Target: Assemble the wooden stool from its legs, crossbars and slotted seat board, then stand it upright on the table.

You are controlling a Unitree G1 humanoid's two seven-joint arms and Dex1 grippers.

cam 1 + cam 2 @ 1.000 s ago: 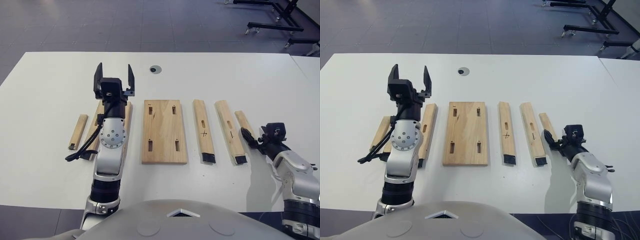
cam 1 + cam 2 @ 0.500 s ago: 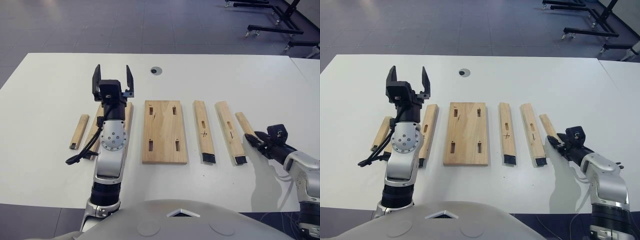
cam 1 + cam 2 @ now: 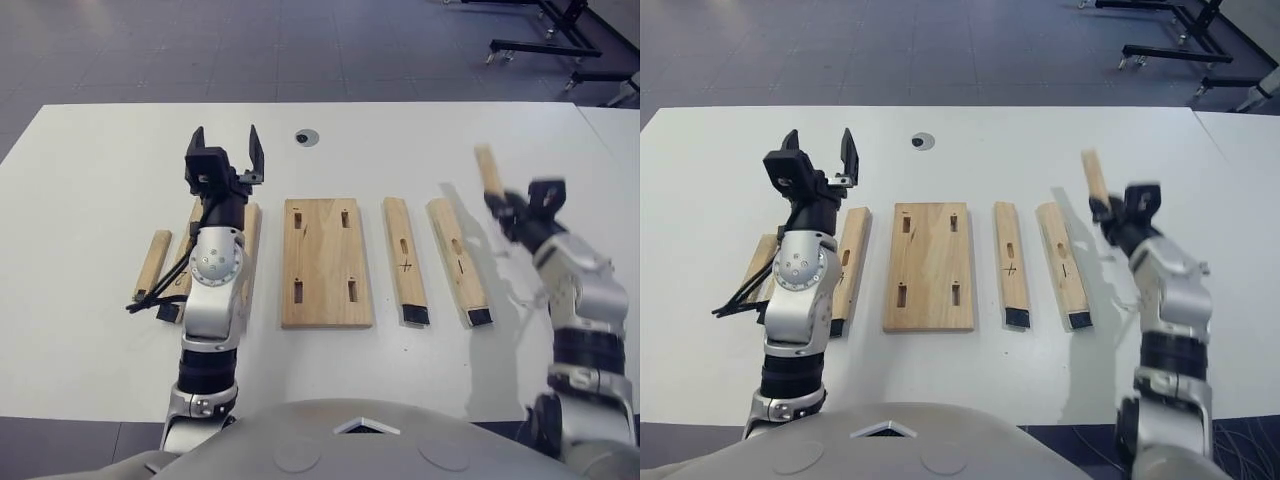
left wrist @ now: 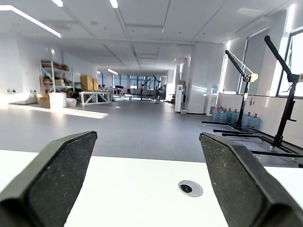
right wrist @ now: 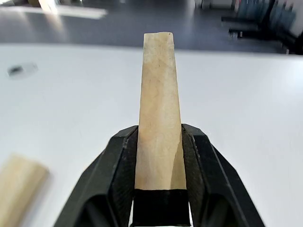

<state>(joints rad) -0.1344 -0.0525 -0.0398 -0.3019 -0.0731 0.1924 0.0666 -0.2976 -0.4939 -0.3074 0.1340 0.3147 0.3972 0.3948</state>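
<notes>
— One short crossbar is held up in the air at the right of the frame, above the table. How is it held?

— It is pinched at its lower end by the right gripper. The two black fingers are pressed on its two sides. The stick points up and leans a little.

— Where are the other pieces?

— The seat board is laid flat in the middle, and four slots are seen in it. Two legs are laid just to its right, side by side, each with a slot. More wood is laid at the left. A leg is partly hidden under the left arm, and a second short crossbar is laid at the far left of the row.

— And the left gripper?

— It is raised over the left pieces with its fingers wide apart. Nothing is held in it.

— How can this step be done well?

— Most likely the stick is to be pushed into a leg's slot. The pinch should be kept tight so the stick is not dropped. The free end should be lined up straight with the slot before it is pushed. The leg may slide on the smooth table, so it could be held down by the empty gripper.
</notes>
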